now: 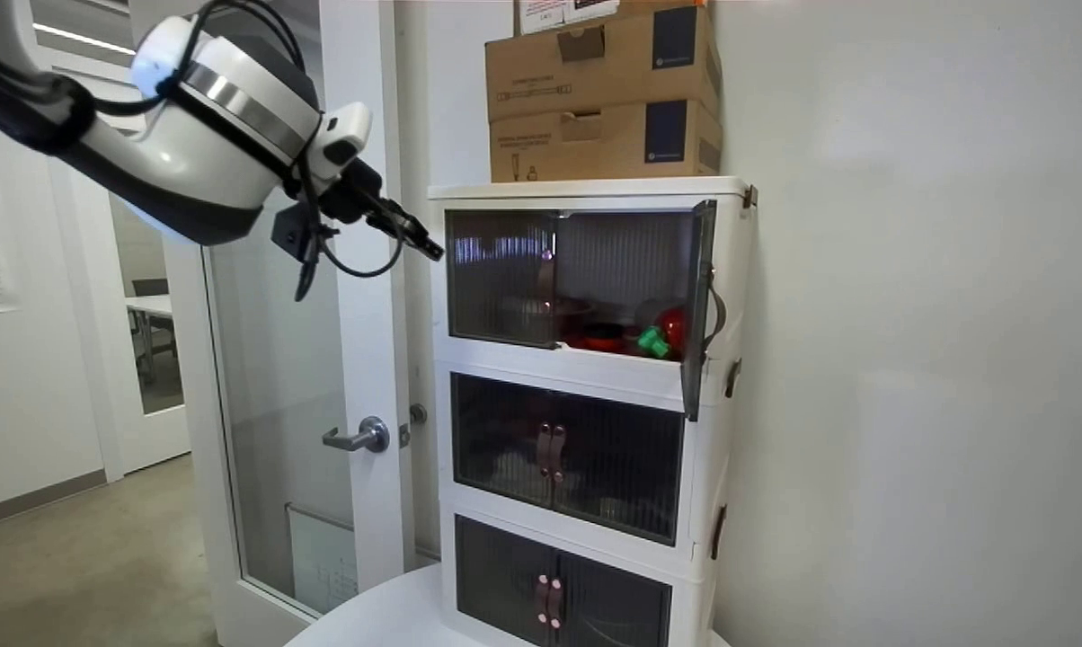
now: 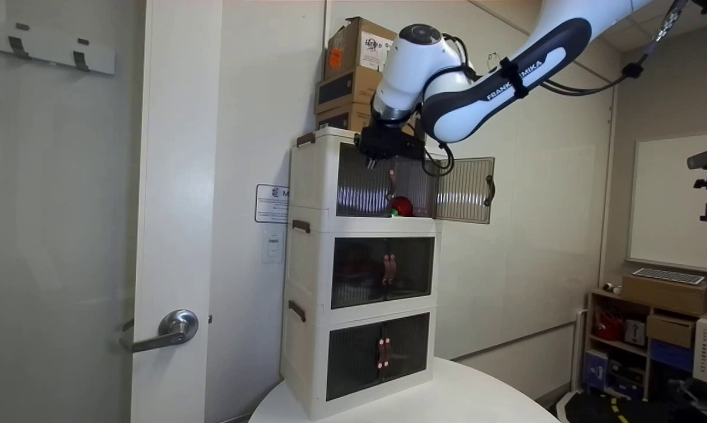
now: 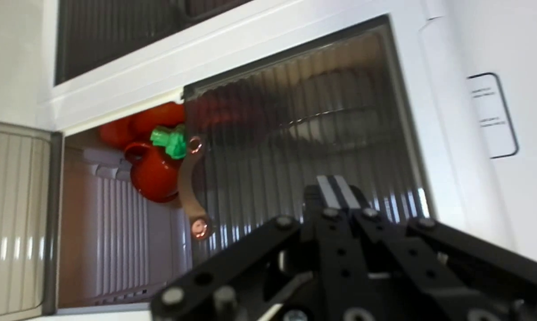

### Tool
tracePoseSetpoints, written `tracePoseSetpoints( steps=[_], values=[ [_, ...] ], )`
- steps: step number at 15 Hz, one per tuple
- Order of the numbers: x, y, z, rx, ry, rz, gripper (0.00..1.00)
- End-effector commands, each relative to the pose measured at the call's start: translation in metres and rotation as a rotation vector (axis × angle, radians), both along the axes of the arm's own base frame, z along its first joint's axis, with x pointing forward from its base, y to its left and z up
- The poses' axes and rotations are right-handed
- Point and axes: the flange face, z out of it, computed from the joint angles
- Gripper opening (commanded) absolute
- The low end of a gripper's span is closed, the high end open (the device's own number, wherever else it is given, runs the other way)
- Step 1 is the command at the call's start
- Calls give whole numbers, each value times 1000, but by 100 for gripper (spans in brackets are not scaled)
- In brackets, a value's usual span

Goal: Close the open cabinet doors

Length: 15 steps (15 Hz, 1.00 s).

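The white stacked cabinet has a pair of smoky doors per tier. One top door stands swung outward; it also shows in an exterior view and at the left of the wrist view. The other top door lies flat in its frame, seen too in the wrist view. The middle doors and bottom doors are closed. My gripper is shut and empty, in front of the flat top door; its fingertips show in the wrist view, which stands upside down.
Red items and a green piece sit inside the top tier. Cardboard boxes stand on the cabinet. A frosted room door with a lever handle stands beside it. The cabinet rests on a white round table.
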Motion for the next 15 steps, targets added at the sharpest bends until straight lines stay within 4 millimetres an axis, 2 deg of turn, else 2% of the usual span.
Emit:
tracePoseSetpoints(
  steps=[1, 4, 7, 8, 9, 10, 11, 15],
  values=[
    [-40, 13, 12, 174, 56, 65, 0],
    [-66, 25, 0, 290, 157, 117, 0],
    [-87, 39, -20, 318, 340, 146, 0],
    [-94, 36, -20, 310, 409, 148, 0],
    [-106, 23, -10, 291, 461, 124, 0],
    [-114, 12, -3, 257, 503, 84, 25],
    [-121, -1, 4, 211, 526, 37, 26],
    [-149, -41, 48, 44, 648, -129, 55]
  ],
)
